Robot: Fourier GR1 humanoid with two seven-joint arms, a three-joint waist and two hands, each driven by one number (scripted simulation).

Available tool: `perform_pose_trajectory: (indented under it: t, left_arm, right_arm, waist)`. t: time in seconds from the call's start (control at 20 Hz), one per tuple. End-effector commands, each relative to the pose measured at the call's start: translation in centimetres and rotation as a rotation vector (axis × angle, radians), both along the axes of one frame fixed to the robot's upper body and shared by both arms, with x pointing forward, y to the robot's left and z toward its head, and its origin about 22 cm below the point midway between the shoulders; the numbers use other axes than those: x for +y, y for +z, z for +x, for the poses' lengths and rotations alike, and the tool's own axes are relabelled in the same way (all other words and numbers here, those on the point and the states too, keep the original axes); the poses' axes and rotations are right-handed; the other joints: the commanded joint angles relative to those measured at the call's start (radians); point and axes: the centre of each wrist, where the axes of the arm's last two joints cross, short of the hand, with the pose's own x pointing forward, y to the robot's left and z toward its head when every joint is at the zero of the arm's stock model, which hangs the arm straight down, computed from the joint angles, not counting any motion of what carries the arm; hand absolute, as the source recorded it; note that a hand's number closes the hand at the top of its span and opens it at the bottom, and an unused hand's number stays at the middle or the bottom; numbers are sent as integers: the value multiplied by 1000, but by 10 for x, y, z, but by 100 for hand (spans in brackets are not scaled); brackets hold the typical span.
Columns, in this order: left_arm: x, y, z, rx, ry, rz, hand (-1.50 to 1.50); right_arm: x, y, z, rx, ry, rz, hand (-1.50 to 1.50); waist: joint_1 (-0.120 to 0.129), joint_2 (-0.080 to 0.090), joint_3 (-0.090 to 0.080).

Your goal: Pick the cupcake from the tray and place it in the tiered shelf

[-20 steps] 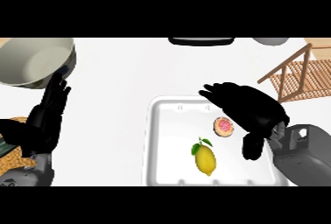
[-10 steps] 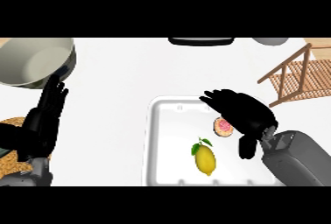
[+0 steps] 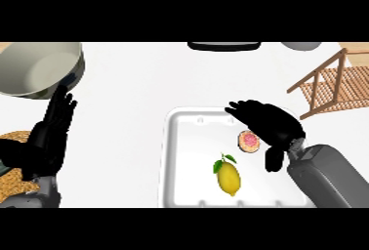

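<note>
The cupcake [image 3: 249, 140], with pink frosting in a brown case, lies on the right side of the white tray [image 3: 189, 161]. My right hand [image 3: 268, 126] hovers over the tray's right edge, fingers spread above the cupcake and partly covering it, thumb hanging down beside it; nothing is held. The wooden tiered shelf [image 3: 337, 83] stands at the upper right, apart from the hand. My left hand [image 3: 51, 132] rests open at the left, fingers up.
A yellow lemon [image 3: 229, 177] with a green leaf lies in the tray's middle. A large grey bowl [image 3: 36, 68] sits at the upper left. A woven brown mat [image 3: 13, 180] shows at the lower left. Dark objects [image 3: 223, 45] line the far edge.
My right hand has drifted left and downward over the tray, closing in above the cupcake, and more of its forearm shows. The left hand has stayed put.
</note>
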Motion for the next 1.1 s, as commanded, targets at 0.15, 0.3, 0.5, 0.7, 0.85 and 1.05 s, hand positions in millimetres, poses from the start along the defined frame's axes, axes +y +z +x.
perform_pose_trajectory:
  t: [0.15,0.3,0.5,0.7,0.85,1.05]
  left_arm:
    - [-12,9,11,-2,9,0,0]
    - [-4,-1,0,-7,-2,13,0]
    - [-10,7,-4,1,-15,-8,0]
    - [-6,5,7,-18,-1,-10,0]
    - [2,4,-3,-12,5,-1,0]
    - [7,3,0,5,-11,4,0]
  right_arm:
    - [3,-17,2,-11,30,44,-150]
    - [16,-26,1,19,13,25,-150]
    - [9,-41,17,19,20,18,-150]
    - [17,-41,18,85,32,-62,150]
    - [1,-68,16,-13,109,-55,150]
    - [7,-58,7,-103,128,-42,150]
  waist:
    - [-3,0,0]
    - [0,0,0]
    - [3,0,0]
    - [2,0,0]
    - [6,1,0]
    - [-1,-1,0]
